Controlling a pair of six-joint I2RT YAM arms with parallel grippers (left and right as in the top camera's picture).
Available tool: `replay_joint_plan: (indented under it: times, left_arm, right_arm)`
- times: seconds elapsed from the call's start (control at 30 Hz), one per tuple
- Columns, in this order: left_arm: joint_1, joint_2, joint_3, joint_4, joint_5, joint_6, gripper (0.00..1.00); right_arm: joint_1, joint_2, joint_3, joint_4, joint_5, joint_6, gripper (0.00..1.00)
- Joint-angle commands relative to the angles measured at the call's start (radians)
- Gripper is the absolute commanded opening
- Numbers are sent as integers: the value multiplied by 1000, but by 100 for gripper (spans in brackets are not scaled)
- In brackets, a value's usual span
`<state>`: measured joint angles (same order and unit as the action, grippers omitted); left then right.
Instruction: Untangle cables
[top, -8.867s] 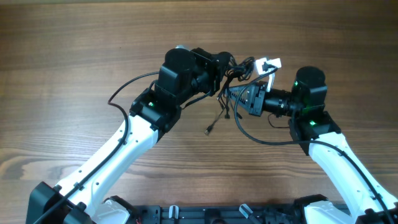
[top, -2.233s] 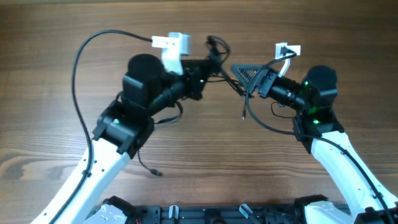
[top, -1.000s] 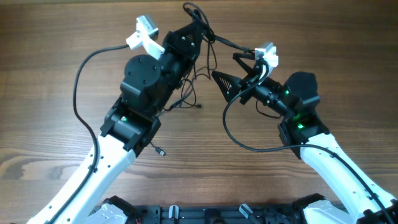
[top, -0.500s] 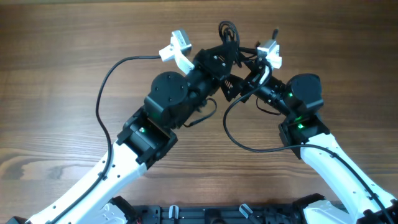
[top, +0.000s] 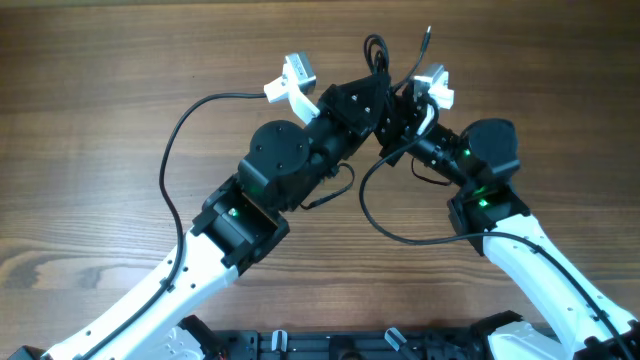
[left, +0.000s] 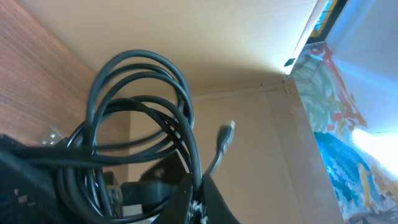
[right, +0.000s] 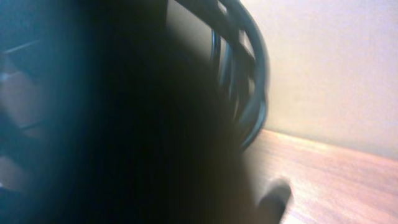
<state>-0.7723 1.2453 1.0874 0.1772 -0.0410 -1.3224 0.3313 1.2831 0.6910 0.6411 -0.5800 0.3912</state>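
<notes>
Left gripper (top: 372, 88): jaws pressed together, pinching the cables (top: 376, 52) at top centre of the overhead frame. A coil sticks up past its tip. Right gripper (top: 398, 112): jaws also closed, nose to nose with the left, right at the bundle. We can't tell whether it has caught a strand, since the right wrist view is mostly dark blur with loops up close.

Surface is a brown wood-grain table (top: 120, 60). In the left wrist view we see a beige wall (left: 249, 56) and a blue-and-orange panel (left: 348, 124) at right.

The cables are thin and black, in several overlapping loops. One free end with a small plug (left: 227, 132) sits clear, right of the coil.
</notes>
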Motion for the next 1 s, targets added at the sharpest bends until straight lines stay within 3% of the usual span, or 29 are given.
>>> replay_joint_plan:
  times: [0.0, 0.17, 0.43, 0.97]
  left_arm:
    - [-8, 0, 13, 7, -7, -3, 4]
    - [8, 0, 13, 13, -87, -3, 4]
    - [93, -18, 13, 31, -88, -3, 4]
    - [314, -50, 12, 22, -87, 18, 4]
  right_arm:
    - [4, 3, 8, -66, 106, 39, 4]
    - [4, 3, 8, -177, 110, 37, 4]
    - [4, 3, 8, -401, 196, 25, 4]
    - [4, 3, 8, -507, 199, -34, 4]
